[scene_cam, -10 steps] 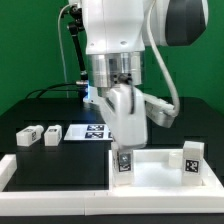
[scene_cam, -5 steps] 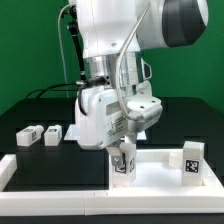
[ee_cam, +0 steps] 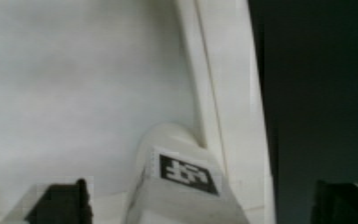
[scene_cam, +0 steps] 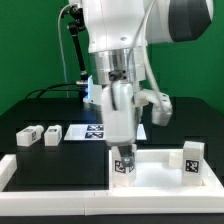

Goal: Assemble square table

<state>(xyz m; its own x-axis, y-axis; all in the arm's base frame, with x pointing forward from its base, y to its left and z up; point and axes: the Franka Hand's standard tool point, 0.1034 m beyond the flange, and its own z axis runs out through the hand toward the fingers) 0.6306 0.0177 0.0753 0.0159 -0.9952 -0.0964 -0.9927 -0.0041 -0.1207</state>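
White plastic parts lie at two stages of the job. Reading the exterior view as a clock face, the square top (scene_cam: 160,177) lies flat on the black counter (scene_cam: 60,155) toward 4 o'clock. One leg (scene_cam: 123,165) stands upright at the top's 9 o'clock corner, directly under the arm. A second leg (scene_cam: 192,159) stands upright at its 3 o'clock corner. Two loose legs (scene_cam: 28,136) (scene_cam: 52,133) lie side by side on the counter toward 9 o'clock, well apart from the top. The marker board (scene_cam: 88,132) lies between them and the arm.

In the wrist view the dark fingers (ee_cam: 62,203) are spread wide, one on each side of the tagged leg (ee_cam: 186,172), and neither touches it. That leg stands just inside the raised rim of the top (ee_cam: 69,90).

By my judgement the assembly is about half done, with two legs set in corners and two not yet fetched. How firmly either standing leg is seated cannot be told, since the joints are hidden. The leg under the arm may need more turning before it is secure. After that, each loose leg has to be picked up, brought to a free corner hole and fixed there.
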